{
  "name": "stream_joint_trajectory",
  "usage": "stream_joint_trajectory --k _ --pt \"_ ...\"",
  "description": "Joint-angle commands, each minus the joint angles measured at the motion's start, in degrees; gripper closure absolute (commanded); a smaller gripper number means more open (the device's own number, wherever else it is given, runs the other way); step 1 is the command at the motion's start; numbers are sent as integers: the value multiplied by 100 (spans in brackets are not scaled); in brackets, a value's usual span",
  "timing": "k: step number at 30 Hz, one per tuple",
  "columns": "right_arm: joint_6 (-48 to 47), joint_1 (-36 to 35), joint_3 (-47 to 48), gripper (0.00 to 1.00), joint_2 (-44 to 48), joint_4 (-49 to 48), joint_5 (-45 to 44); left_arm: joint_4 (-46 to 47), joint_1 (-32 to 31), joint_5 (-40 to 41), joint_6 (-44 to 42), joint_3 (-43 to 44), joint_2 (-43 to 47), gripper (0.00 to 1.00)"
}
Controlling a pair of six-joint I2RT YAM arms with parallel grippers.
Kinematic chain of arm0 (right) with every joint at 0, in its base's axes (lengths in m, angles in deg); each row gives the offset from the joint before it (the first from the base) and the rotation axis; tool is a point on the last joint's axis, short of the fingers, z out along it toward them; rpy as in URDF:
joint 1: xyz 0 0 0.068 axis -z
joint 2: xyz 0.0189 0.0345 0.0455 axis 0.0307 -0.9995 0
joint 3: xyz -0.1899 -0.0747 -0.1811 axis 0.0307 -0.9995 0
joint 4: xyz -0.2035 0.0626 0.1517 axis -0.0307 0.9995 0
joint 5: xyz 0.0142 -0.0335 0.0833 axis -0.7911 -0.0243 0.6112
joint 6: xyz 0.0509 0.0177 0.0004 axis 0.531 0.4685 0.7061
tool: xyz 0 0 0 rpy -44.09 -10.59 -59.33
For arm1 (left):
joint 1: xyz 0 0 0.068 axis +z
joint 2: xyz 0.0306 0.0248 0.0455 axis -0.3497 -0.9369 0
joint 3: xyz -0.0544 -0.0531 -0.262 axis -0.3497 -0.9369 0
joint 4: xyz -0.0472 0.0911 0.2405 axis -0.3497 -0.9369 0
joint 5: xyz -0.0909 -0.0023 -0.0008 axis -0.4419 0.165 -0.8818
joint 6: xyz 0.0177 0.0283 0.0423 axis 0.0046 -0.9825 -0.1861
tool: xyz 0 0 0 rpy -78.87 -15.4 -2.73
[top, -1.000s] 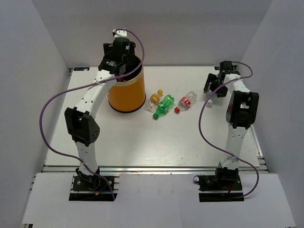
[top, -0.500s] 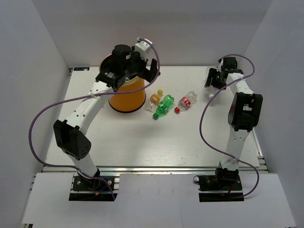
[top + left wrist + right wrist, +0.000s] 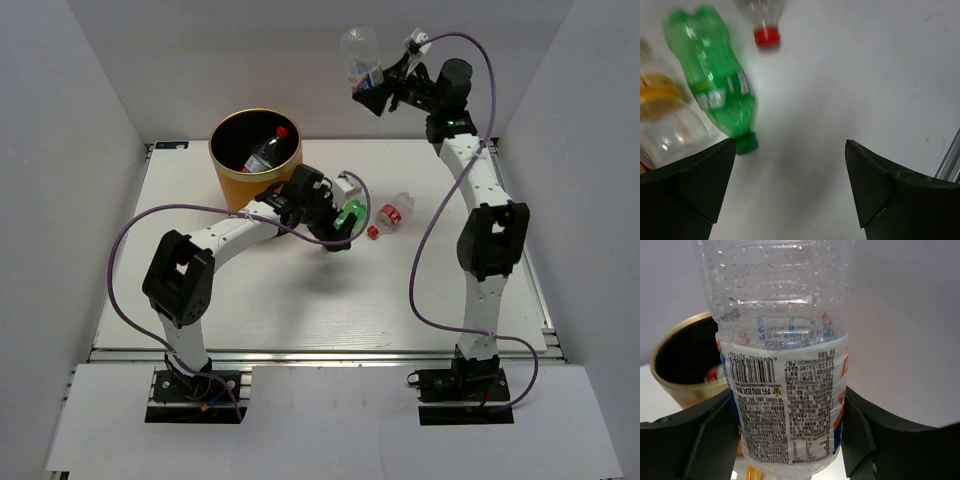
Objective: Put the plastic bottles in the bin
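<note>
The orange-yellow bin (image 3: 232, 178) stands at the back left with a red-capped bottle (image 3: 266, 150) lying in its black inside. My right gripper (image 3: 376, 80) is raised high near the back wall, shut on a clear bottle (image 3: 360, 52) with a white printed label (image 3: 785, 405); the bin's rim (image 3: 675, 390) shows below and left of it. My left gripper (image 3: 790, 185) hangs open just above the table, beside the cap end of a green bottle (image 3: 710, 85) (image 3: 350, 216). A yellow-labelled clear bottle (image 3: 662, 120) lies to its left. A red-labelled clear bottle (image 3: 396, 211) lies to the right.
White walls close in the table (image 3: 300, 300) at the back and on both sides. Purple cables loop from both arms. A metal rail (image 3: 951, 159) edges the table at the right of the left wrist view.
My left arm swung from over the bin down to the table by the green bottle. My right gripper closed on the clear bottle and lifted it high, up and to the left.
</note>
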Motion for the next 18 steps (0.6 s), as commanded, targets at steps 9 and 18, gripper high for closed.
stream_joint_trajectory --k 9,18 --pt "1781 -1428 1709 100 -1350 -3045 443 610 -402 661 307 -1917 1399 0" --pt "1745 -2212 1859 100 -1604 -3424 -241 426 -622 1049 615 -2577 2181 0"
